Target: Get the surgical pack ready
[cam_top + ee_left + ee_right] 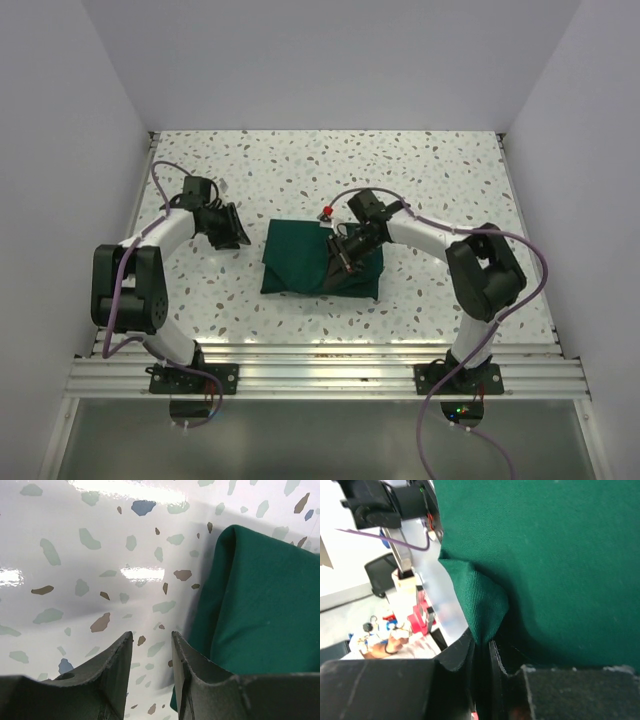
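Hanging left of the surgical pack (300, 262), the left gripper (226, 228) is apart from the cloth, its fingers (117, 670) parted with only the speckled table (420, 170) showing in the gap and nothing between them. In the left wrist view the pack's rounded folded edge lies just right of the right-hand finger, but that finger cuts off the cloth's near corner, so contact there cannot be judged. The pack itself, a dark green fabric drape folded into a rough rectangle, lies on the table about midway between the two arms. Over the pack's right half the right gripper (343, 255) is raised above the table, its fingers (457, 655) closed tight on a raised pinch of green fabric; gripper body and wrist hide the fold beneath in the top view. A small red fitting on the right gripper shows near the pack's far edge. Past the pack's edge in the right wrist view, part of a robot arm, a purple cable (385, 539) and blurred clutter can be made out.
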Motion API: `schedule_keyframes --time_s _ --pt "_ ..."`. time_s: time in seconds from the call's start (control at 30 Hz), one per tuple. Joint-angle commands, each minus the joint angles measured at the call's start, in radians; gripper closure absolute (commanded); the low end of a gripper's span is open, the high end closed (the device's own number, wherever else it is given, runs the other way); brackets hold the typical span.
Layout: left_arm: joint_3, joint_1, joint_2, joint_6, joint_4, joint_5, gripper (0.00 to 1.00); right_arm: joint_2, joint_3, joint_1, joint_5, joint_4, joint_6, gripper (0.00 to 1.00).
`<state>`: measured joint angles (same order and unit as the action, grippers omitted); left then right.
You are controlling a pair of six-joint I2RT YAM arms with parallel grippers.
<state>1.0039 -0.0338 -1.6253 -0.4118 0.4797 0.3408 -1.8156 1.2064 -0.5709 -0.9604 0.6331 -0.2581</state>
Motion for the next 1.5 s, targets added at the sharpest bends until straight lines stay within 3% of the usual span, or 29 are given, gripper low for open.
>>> schedule_keyframes --time_s 0.0,0.27,0.6,0.73,0.77,0.8,0.87,0.97,1.07,1.2,1.3,1.47 --pt "0.039 0.008 -0.007 -0.004 0.008 0.023 0.60 0.024 -0.025 -0.024 -0.003 0.069 0.036 0.84" --pt "0.030 0.012 -0.007 0.008 0.005 0.043 0.60 -0.001 -0.054 -0.053 0.052 0.125 0.071 0.53" --pt "0.047 0.014 0.027 0.039 -0.003 0.128 0.62 0.085 -0.194 -0.060 0.075 0.174 0.068 0.51" --pt "0.035 0.014 0.074 0.036 -0.059 0.233 0.66 0.212 -0.226 0.011 0.158 0.087 -0.065 0.56" --pt "0.032 0.014 0.094 0.036 -0.067 0.271 0.67 0.248 -0.241 0.035 0.170 0.056 -0.107 0.70" --pt "0.027 0.012 0.103 0.036 -0.090 0.299 0.69 0.301 -0.273 0.096 0.198 0.004 -0.183 0.75" --pt "0.027 0.008 0.119 0.036 -0.099 0.358 0.70 0.357 -0.303 0.150 0.238 -0.027 -0.237 0.85" --pt "0.032 -0.026 0.116 0.033 -0.131 0.428 0.76 0.433 -0.340 0.216 0.321 -0.033 -0.270 0.91" --pt "0.029 -0.084 0.082 0.024 -0.170 0.480 0.79 0.463 -0.366 0.244 0.319 -0.033 -0.271 0.92" --pt "-0.028 -0.127 0.041 -0.041 -0.262 0.527 0.83 0.452 -0.372 0.250 0.221 -0.206 -0.351 0.91" --pt "-0.082 -0.127 0.024 -0.053 -0.296 0.543 0.84 0.366 -0.341 0.249 0.173 -0.260 -0.354 0.90" --pt "-0.134 -0.123 -0.037 0.005 -0.224 0.504 0.88 0.285 -0.395 0.264 0.175 -0.277 -0.320 0.90"
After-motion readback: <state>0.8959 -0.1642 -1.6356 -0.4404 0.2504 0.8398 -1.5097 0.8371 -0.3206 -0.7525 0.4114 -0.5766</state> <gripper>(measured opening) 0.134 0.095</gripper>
